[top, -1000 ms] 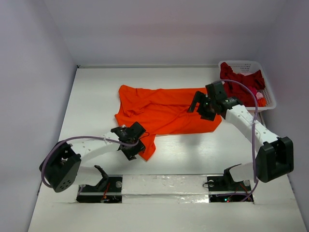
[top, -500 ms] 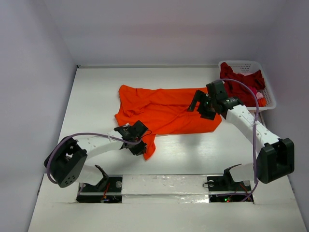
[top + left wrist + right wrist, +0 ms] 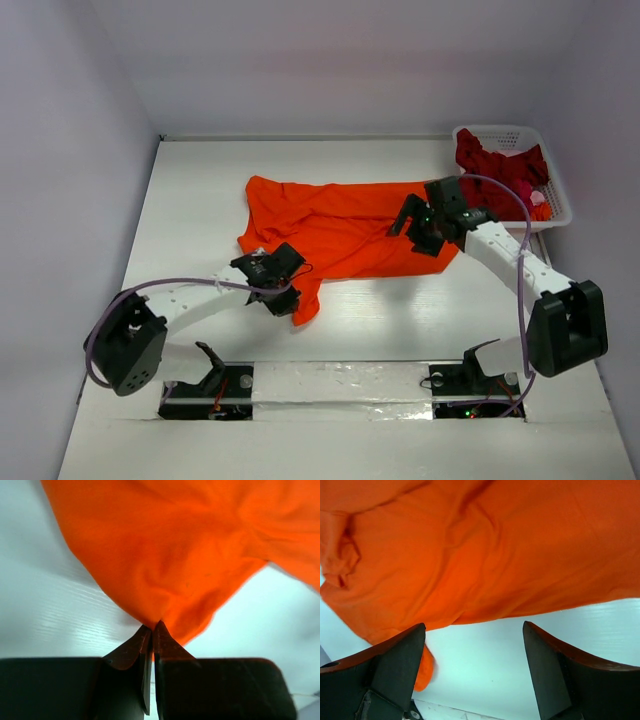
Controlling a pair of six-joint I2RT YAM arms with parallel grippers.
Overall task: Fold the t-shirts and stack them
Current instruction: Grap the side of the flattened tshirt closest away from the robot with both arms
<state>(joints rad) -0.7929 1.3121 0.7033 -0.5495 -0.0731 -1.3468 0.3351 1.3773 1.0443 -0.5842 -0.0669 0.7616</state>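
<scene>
Status: early in the task, no fold made yet.

- Orange t-shirt (image 3: 340, 230) lies spread but rumpled mid-bench (image 3: 200, 180). Its edges are uneven and its 7 o'clock corner is bunched into a tail.
- Left claw (image 3: 152, 629) is clamped fully shut on that 7 o'clock corner. The wrist view shows cloth pinched right at the tips.
- Right claw (image 3: 474, 625) is spread wide over the shirt's 3 o'clock edge, with the hem running between the fingers. It grips nothing, and whether the tips touch the cloth can't be told.
- Crimson t-shirt (image 3: 495, 165) sits heaped in the white basket (image 3: 497, 129) at the bench's 2 o'clock corner, well apart from both claws. A small pink/orange item lies beside it, too small to identify.
- No folded stack shows anywhere on the bench.

Done so far: the orange tee is out on the bench with one corner in hand.

Remaining, as a judgement: a second grip on the 3 o'clock side, then flatten and fold the orange tee. After that, pull the crimson tee from the basket, fold it and stack it. Well under halfway.
</scene>
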